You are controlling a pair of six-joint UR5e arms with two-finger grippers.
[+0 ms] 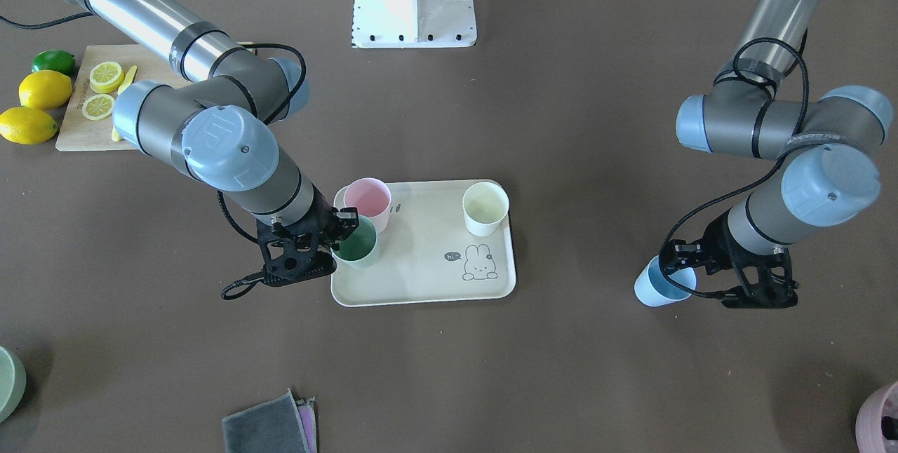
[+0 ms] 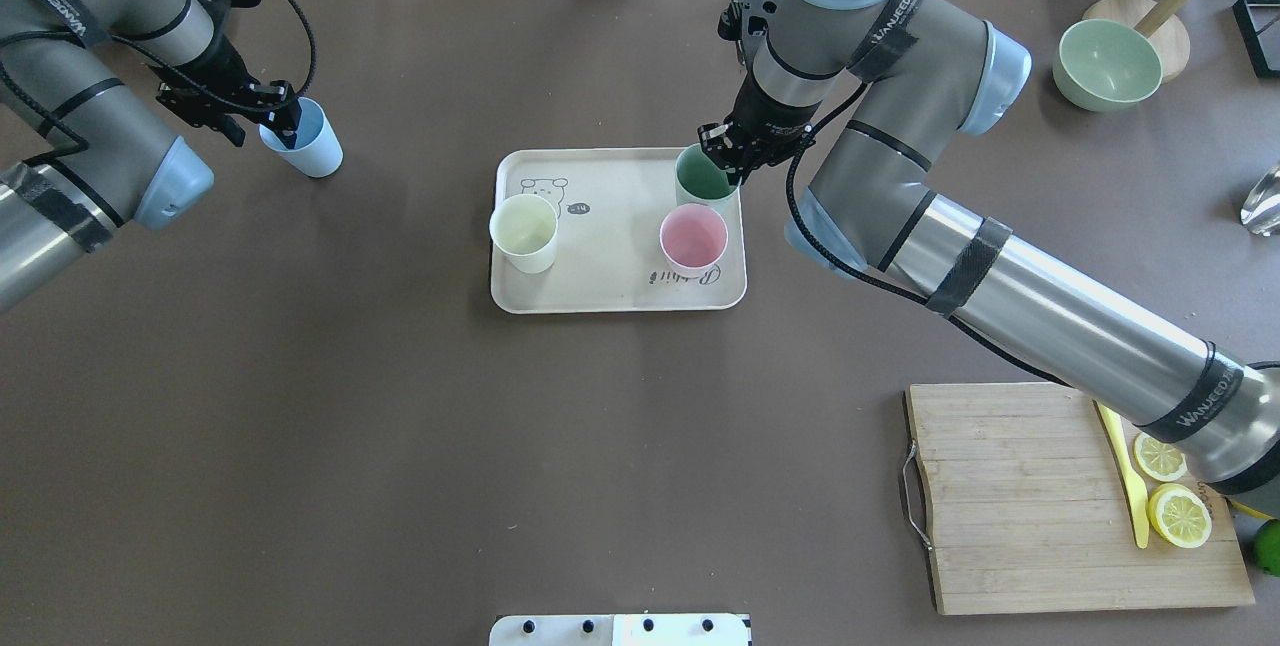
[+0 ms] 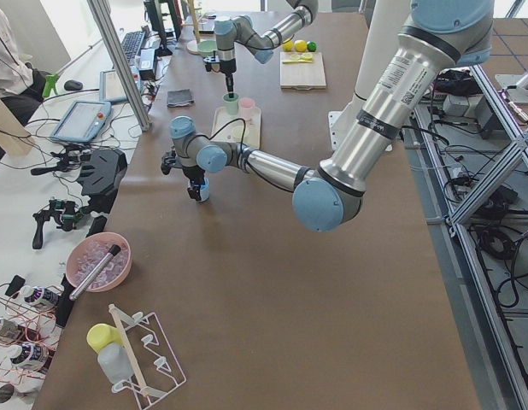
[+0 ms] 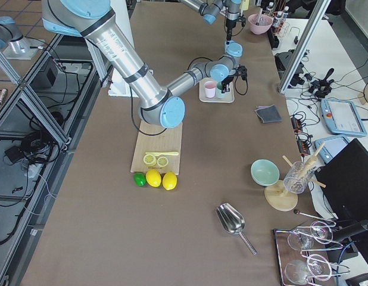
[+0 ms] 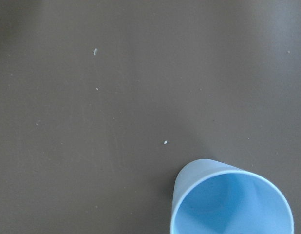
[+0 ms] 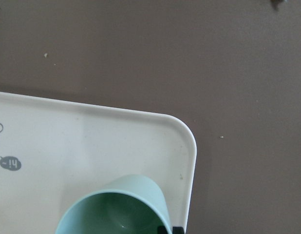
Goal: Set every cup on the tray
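Brown table (image 2: 400, 446): left fingers (image 2: 286, 122) at blue cup (image 2: 316, 158), right fingers (image 2: 722, 155) clamp green cup (image 2: 699, 189).

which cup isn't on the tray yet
the light blue cup at the left hand, off the tray; the yellow cup, pink cup and green cup are on it

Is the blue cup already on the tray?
No, off it: the blue cup is at the left gripper, over bare table, apart from the tray.

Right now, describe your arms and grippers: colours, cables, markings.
The left arm and right arm are silver-grey tubes with light-blue joint caps, black bands with white lettering, and black cables looping outside. The left gripper and right gripper are black and two-fingered.
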